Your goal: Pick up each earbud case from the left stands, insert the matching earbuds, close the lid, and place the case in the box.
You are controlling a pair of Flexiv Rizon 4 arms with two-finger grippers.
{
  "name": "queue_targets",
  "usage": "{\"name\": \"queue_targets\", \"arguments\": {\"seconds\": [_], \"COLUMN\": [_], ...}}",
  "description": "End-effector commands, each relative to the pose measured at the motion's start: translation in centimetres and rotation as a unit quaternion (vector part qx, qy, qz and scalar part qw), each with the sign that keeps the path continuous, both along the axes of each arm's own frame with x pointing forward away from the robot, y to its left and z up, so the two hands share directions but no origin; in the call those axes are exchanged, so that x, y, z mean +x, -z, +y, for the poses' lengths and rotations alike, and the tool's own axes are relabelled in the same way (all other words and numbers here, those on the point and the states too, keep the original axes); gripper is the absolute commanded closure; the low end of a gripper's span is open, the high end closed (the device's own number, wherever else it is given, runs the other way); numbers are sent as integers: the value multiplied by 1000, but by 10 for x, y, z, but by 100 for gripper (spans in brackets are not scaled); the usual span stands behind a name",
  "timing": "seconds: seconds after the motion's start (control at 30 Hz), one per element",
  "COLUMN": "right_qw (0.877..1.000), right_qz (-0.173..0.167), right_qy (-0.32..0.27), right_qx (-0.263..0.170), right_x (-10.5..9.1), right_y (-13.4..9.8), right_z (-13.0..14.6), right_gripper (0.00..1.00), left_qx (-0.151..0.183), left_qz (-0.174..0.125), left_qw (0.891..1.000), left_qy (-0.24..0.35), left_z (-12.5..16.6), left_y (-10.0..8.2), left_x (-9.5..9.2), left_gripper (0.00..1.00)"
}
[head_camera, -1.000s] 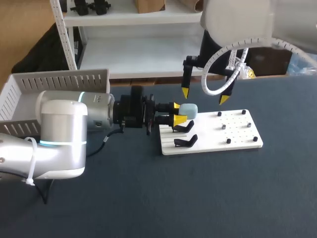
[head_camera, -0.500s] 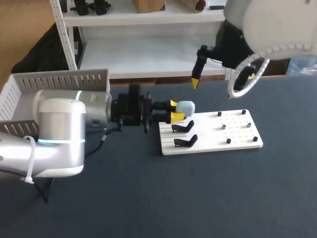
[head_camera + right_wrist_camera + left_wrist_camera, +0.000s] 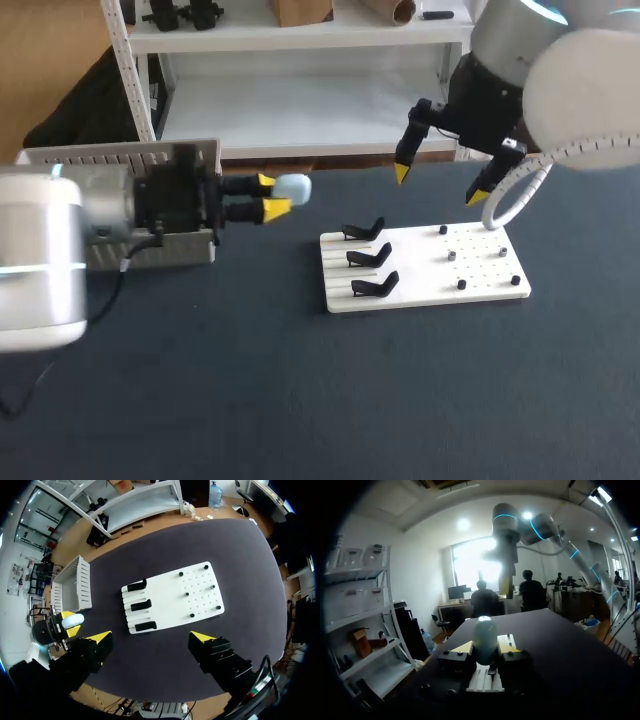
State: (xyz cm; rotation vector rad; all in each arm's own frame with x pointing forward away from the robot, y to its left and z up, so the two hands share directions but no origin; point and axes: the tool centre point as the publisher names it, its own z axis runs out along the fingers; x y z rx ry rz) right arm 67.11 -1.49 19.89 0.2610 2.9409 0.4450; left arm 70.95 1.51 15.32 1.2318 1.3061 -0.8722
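My left gripper (image 3: 272,195) is shut on a pale blue earbud case (image 3: 294,187), held above the table to the left of the white board (image 3: 420,290). In the left wrist view the case (image 3: 484,632) stands upright between the yellow fingertips (image 3: 462,647). Three black stands (image 3: 368,256) on the board's left part hold nothing. Small dark earbuds (image 3: 452,255) sit on its right part. My right gripper (image 3: 440,185) hangs open above the board's far edge; from its wrist the board (image 3: 200,592) lies below the open gripper (image 3: 150,639).
A white slatted box (image 3: 120,160) stands at the table's far left, behind my left arm, also seen as the box (image 3: 75,587) in the right wrist view. The dark table top (image 3: 350,400) spreads in front of the board.
My left gripper has drawn back to the left, carrying the blue case away from the stands. My right arm has shifted right and turned, its fingers staying wide apart.
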Motion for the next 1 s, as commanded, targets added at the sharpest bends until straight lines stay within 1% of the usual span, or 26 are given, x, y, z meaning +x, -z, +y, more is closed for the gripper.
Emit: {"name": "queue_targets", "arguments": {"seconds": [0.03,0.07,0.13,0.2,0.27,0.33,0.4,0.47,0.57,0.73,0.8,1.0], "right_qw": [1000,1000,1000,1000,1000,1000,1000,1000,1000,1000,1000,1000], "right_qz": [-10,-10,-10,-10,-10,-10,-10,-10,-10,-10,-10,-10], "right_qy": [5,5,5,5,5,5,5,5,5,5,5,5], "right_qx": [-2,-2,-2,-2,-2,-2,-2,-2,-2,-2,-2,-2], "right_x": [-4,-4,-4,-4,-4,-4,-4,-4,-4,-4,-4,-4], "right_y": [0,0,0,0,0,0,0,0,0,0,0,0], "right_z": [-1,-1,-1,-1,-1,-1,-1,-1,-1,-1,-1,-1], "right_gripper": [0,0,0,0,0,0,0,0,0,0,0,0], "left_qx": [-12,-14,0,-6,6,8,5,-12,-17,-2,-6,-5], "left_qz": [-12,-9,-4,5,13,23,36,49,66,88,95,111], "left_qw": [993,992,988,985,981,978,974,969,964,955,952,940], "left_qy": [-116,-126,-151,-171,-195,-208,-224,-240,-258,-282,-292,-321], "left_z": [44,52,68,82,96,105,118,130,143,163,173,200], "left_y": [-9,-9,-8,-6,-1,2,9,17,28,50,58,66], "left_x": [-8,-4,4,12,20,27,38,48,63,83,89,103], "left_gripper": [100,100,100,100,100,100,100,100,100,100,100,100]}}
